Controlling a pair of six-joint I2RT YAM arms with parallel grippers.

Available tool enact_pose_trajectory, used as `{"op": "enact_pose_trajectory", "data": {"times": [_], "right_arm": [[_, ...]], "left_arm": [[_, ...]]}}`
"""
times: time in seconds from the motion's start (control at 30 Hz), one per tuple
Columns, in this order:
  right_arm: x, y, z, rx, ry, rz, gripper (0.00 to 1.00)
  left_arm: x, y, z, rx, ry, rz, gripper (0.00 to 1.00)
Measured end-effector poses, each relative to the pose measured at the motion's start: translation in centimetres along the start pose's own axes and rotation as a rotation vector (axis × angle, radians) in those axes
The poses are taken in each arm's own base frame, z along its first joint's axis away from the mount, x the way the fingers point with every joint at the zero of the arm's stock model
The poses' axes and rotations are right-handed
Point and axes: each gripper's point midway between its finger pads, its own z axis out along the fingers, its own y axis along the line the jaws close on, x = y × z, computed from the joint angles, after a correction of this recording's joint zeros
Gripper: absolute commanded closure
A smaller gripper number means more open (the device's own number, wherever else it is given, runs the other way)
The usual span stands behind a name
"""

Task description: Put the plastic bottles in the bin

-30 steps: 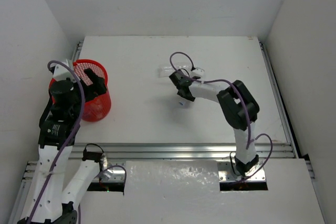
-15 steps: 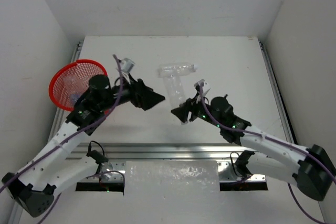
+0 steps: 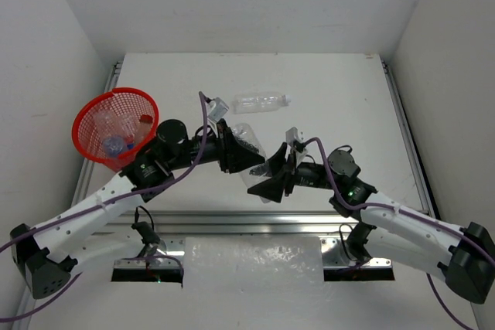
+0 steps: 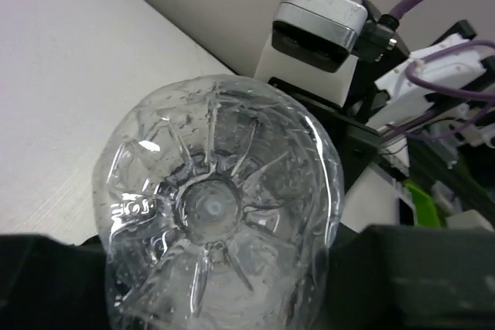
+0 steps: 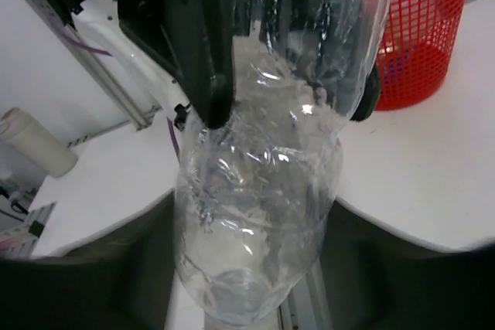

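Observation:
A clear unlabelled plastic bottle (image 3: 246,138) hangs above the table's middle between both grippers. My left gripper (image 3: 238,157) is shut on its base end, and the left wrist view is filled by the ribbed bottom (image 4: 209,199). My right gripper (image 3: 268,178) is open, its fingers (image 5: 147,268) spread on either side of the bottle's other end (image 5: 259,214). A second clear bottle (image 3: 261,101) lies on the table behind them. The red mesh bin (image 3: 114,92) stands at the left with several bottles (image 3: 124,125) inside, and it also shows in the right wrist view (image 5: 421,36).
The right wrist's white camera housing (image 4: 317,25) sits close behind the held bottle. A metal rail (image 3: 271,222) runs along the table's near edge. White walls close in the table on the left, back and right.
The left arm swung from over the bin to the middle and closed on the bottle. The right arm carried that bottle forward off the table, then opened its jaws.

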Motion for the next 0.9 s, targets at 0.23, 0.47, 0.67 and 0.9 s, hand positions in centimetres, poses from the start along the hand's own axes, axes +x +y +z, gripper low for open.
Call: {"op": "enact_pose_trajectory", "data": {"times": [0.23,0.47,0.67,0.9], "right_arm": [[0.4,-3.3,-1.9,0.248,-0.042,0.029,0.01],[2.8,-9.4,-7.6,0.704,-0.039,0.073,0.01],[4.5,-10.6,-9.8,0.819,0.007,0.083,0.01],[5.3,-10.7,-10.6,0.840,0.021,0.085,0.01]], "left_arm": [[-4.3,4.4,-2.8,-0.415,-0.129,-0.025,1.00],[-16.7,9.9,-20.4,-1.265,-0.644,-0.016,1.00],[-17.7,13.9,-32.6,-1.823,-0.729,0.022,0.99],[-15.3,22.8,-33.0,-1.970,-0.439,-0.039,0.29]]}}
